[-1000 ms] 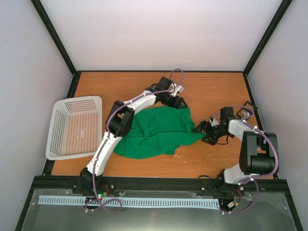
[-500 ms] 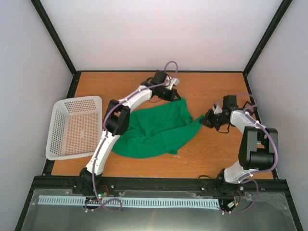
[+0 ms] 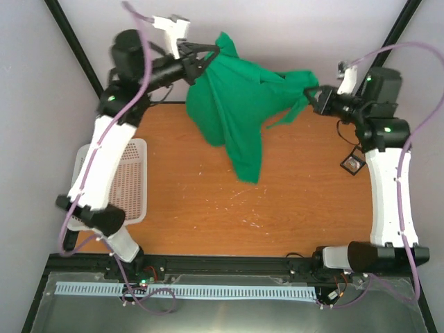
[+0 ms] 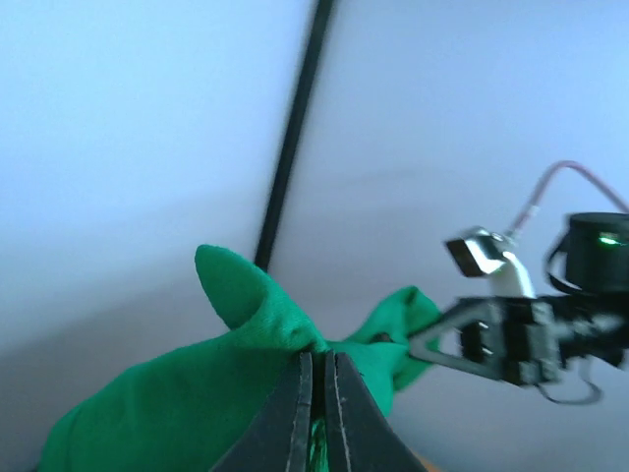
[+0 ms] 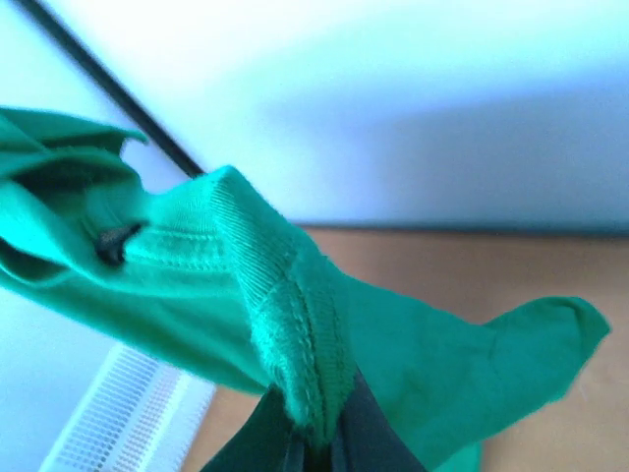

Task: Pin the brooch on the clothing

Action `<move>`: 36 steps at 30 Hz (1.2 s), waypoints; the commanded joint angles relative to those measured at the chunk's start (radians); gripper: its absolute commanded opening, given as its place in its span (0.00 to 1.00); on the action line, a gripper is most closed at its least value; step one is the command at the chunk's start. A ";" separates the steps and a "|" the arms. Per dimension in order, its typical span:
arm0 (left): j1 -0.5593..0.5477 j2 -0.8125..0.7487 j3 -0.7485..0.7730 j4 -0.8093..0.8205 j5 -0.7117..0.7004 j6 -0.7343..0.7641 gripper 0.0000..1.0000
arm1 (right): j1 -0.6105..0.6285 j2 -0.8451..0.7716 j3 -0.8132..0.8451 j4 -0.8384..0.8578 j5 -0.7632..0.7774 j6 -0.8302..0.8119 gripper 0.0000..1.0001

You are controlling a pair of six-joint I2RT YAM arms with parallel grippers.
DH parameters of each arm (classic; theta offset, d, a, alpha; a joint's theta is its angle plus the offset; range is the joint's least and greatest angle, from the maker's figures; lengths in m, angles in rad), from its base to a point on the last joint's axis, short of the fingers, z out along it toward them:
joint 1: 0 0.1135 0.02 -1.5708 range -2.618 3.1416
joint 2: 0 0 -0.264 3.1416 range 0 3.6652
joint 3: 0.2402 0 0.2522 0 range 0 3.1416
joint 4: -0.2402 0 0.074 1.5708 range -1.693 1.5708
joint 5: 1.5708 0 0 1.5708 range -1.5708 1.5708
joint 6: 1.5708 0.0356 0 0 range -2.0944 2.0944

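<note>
Green T-shirt [image 3: 236, 104] up in the air above the counter [image 3: 208, 201], stretched between both arms. Left tool [image 3: 210, 57] clamped on one upper edge, right tool [image 3: 316, 93] clamped on the other at a ribbed seam. Fabric hangs to a point. White mesh basket [image 3: 132, 187] left, black square box [image 3: 352, 164] right

My left claw [image 3: 207, 57] and right claw [image 3: 318, 95] are black, on white arms [image 3: 104, 152] with black joints and purple cables [image 3: 416, 52]. The T-shirt [image 3: 236, 104] is plain bright green, with a ribbed seam stitched in the same green. The surface [image 3: 208, 201] is orange-brown wood grain. The basket [image 3: 133, 182] is white mesh, and the little box [image 3: 353, 164] has a black frame.
</note>
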 commanded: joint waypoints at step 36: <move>0.150 0.203 -0.286 -0.132 -0.575 -0.064 0.82 | 0.041 0.797 0.560 -0.210 0.520 -0.087 0.70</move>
